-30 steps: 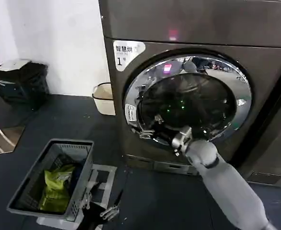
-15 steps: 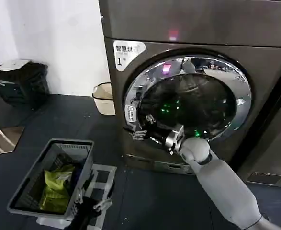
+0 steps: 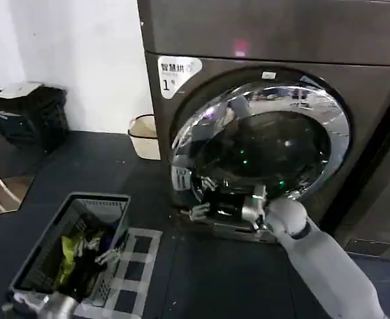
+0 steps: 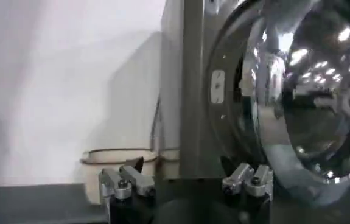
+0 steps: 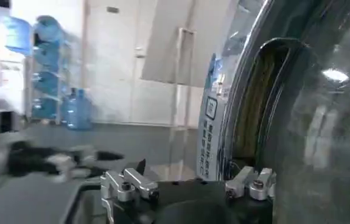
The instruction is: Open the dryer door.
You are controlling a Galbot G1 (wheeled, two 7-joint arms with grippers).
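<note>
At the lower left edge of the dryer door (image 3: 261, 143), the right gripper (image 3: 204, 203) is seen reaching in from the lower right on its grey arm, its fingers spread apart beside the chrome ring; whether anything is held between them cannot be told. In the right wrist view the two fingertips (image 5: 129, 182) are set well apart with nothing between them, and the door's inner edge with its white label is seen just beyond. The door itself, a wide chrome ring around dark glass, is swung slightly out from the front of the dryer (image 3: 274, 40), its left edge standing clear of the dark opening behind it. Above the door, a white "1" label (image 3: 176, 72) and a pink indicator light (image 3: 240, 48) are shown on the machine's front. The left gripper (image 3: 105, 256) is held low at the near left over a grey laundry basket (image 3: 45, 256) on the dark floor, its fingers parted and empty. A cream bin (image 3: 143, 136) is placed against the white wall, just beside the dryer's left side.
</note>
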